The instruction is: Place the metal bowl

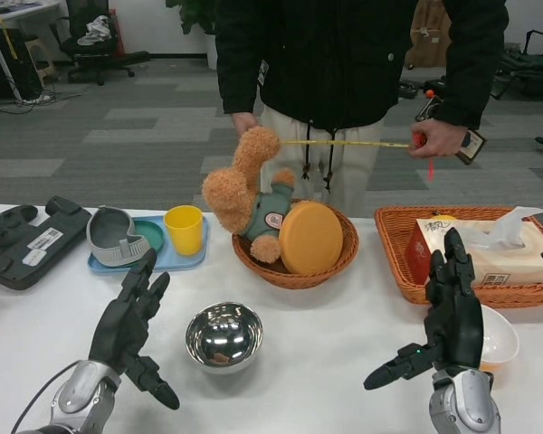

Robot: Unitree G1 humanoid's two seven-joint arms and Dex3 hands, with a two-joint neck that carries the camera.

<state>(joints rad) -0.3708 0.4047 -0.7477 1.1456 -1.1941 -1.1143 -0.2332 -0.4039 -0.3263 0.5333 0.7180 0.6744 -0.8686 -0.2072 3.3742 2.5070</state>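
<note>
Two black hands hover with fingers spread and nothing in them, the metal bowl waiting between them.

The left hand (131,325) sits just beside the metal bowl (223,336), which stands upright on the white desk (326,362), in front of the round basket (294,271) with the teddy bear (244,194); the right hand (448,312) is well apart, near a white bowl (500,339). The bowl looks stiff, light and unbreakable, but its polished curve is probably slippery, so I would pinch the rim, thumb inside and fingers outside, on the left edge.
</note>
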